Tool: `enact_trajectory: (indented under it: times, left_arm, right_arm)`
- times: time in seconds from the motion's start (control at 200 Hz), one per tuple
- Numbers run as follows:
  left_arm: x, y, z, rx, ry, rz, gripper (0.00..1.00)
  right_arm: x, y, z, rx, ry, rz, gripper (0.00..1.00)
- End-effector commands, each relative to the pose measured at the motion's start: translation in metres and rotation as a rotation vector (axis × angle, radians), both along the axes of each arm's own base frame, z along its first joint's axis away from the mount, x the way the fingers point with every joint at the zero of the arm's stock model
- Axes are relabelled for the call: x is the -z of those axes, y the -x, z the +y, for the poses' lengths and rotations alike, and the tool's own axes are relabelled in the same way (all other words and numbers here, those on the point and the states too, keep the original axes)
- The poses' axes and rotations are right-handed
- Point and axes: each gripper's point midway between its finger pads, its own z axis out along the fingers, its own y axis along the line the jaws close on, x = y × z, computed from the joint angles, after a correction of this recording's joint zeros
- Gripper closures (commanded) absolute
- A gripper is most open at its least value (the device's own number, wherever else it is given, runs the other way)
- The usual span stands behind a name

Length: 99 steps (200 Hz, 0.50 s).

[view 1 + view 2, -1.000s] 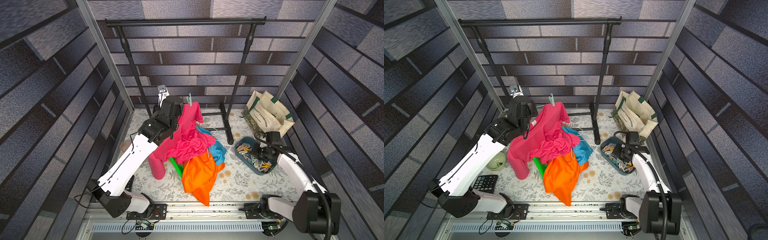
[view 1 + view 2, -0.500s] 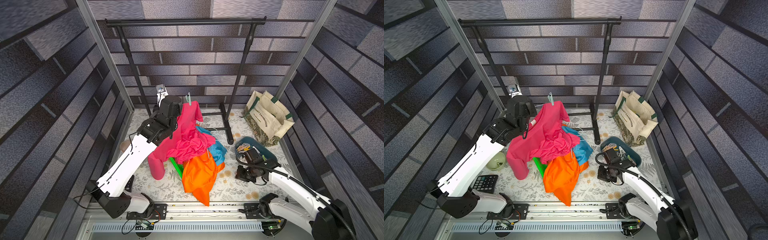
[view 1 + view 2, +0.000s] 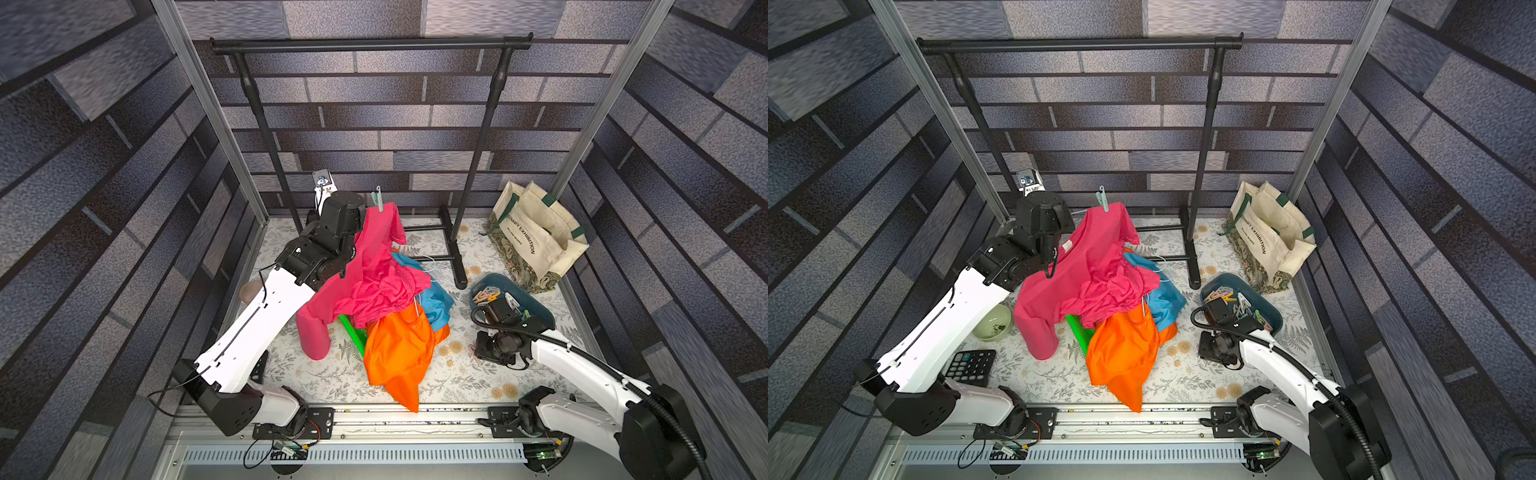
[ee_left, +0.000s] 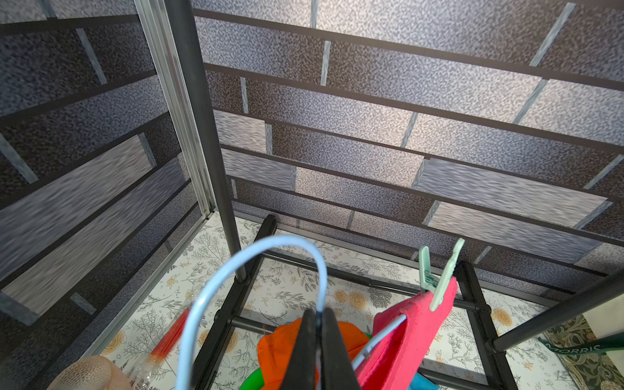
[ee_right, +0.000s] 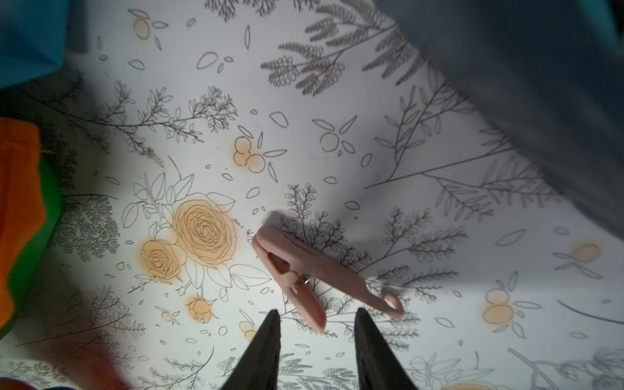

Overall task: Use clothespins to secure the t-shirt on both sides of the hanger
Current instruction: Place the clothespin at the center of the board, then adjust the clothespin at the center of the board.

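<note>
A pink t-shirt (image 3: 374,266) (image 3: 1084,266) hangs on a pale blue wire hanger (image 4: 256,256) held up at the back left. My left gripper (image 4: 317,315) is shut on the hanger's wire just below its hook. One mint green clothespin (image 4: 439,280) (image 3: 378,199) (image 3: 1102,199) clips a shoulder of the shirt to the hanger. My right gripper (image 5: 317,315) is open, pointing down at the floral mat (image 5: 337,101). A pink clothespin (image 5: 304,266) lies flat on the mat just ahead of its fingertips. More clothespins (image 3: 488,296) (image 3: 1223,296) lie in a dark teal tray (image 3: 536,307) (image 3: 1266,309).
A black garment rack (image 3: 370,43) stands at the back. An orange cloth (image 3: 399,353) and a blue cloth (image 3: 434,303) are heaped under the shirt. A tote bag (image 3: 536,237) leans at the back right. A calculator (image 3: 971,368) and a green bowl (image 3: 992,324) sit under the left arm.
The right arm has swung from the tray to the mat in front of it, and its jaws have opened behind a pink clothespin lying there. The left arm has barely moved.
</note>
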Motion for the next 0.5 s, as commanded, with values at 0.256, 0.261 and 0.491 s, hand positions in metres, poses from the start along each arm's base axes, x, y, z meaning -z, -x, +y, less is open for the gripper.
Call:
enact_trajectory:
  times: [0.256, 0.261, 0.491]
  left_arm:
    - [-0.002, -0.008, 0.004, -0.021, 0.032, -0.022, 1.0]
    - [-0.001, -0.009, 0.004, -0.022, 0.031, -0.021, 1.0]
    - [0.0, -0.01, 0.005, -0.021, 0.034, -0.019, 1.0]
  right_arm:
    - [0.001, 0.02, 0.022, -0.017, -0.089, 0.074, 1.0]
    - [0.002, 0.021, 0.022, -0.019, -0.09, 0.075, 1.0]
    - [0.022, 0.03, 0.026, -0.043, -0.038, 0.137, 1.0]
